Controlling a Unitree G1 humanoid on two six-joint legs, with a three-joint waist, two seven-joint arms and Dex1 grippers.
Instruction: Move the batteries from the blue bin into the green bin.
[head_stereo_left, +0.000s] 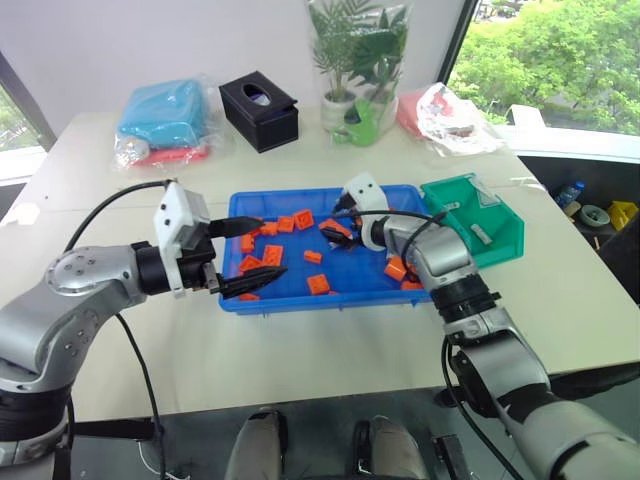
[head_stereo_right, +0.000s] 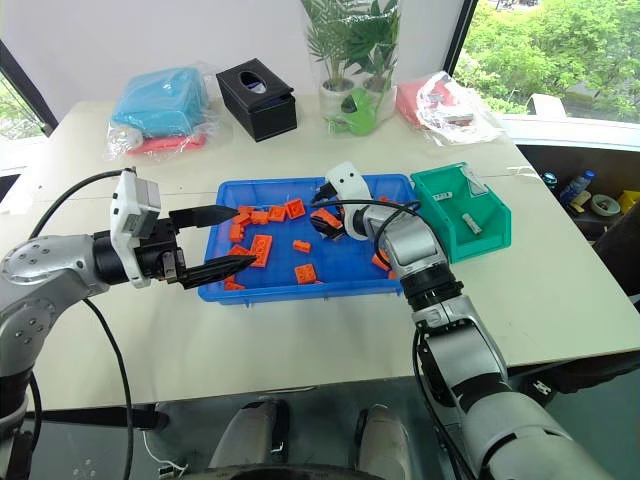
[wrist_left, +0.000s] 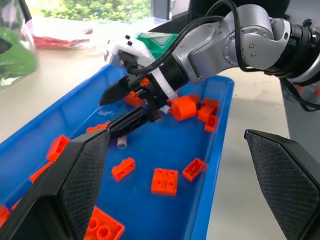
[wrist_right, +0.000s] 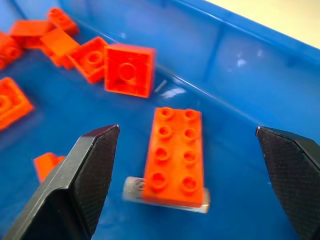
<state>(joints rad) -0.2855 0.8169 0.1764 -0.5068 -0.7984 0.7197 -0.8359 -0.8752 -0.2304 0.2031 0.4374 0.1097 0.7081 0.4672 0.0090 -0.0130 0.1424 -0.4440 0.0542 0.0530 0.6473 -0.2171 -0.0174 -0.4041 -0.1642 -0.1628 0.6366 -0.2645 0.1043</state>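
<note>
The blue bin (head_stereo_left: 300, 300) sits mid-table, strewn with orange blocks (head_stereo_left: 319, 284). My right gripper (head_stereo_left: 338, 228) is inside it, open, pointing down at the floor of the bin. Between its fingers lies one battery (wrist_right: 132, 187), a small clear-silver cylinder partly under an orange eight-stud block (wrist_right: 172, 155); the same battery (wrist_left: 122, 142) shows by the right gripper's lower fingertip. My left gripper (head_stereo_left: 272, 247) hovers open and empty over the bin's left end. The green bin (head_stereo_left: 480, 215) stands against the blue bin's right end, with a battery (head_stereo_right: 474, 224) in it.
At the back of the table are a light-blue bagged bundle (head_stereo_left: 165, 115), a black tissue box (head_stereo_left: 259, 110), a bagged plant (head_stereo_left: 355, 60) with a bright-green object (head_stereo_left: 360, 125), and a red bagged item (head_stereo_left: 440, 115). Bare tabletop lies in front of the bins.
</note>
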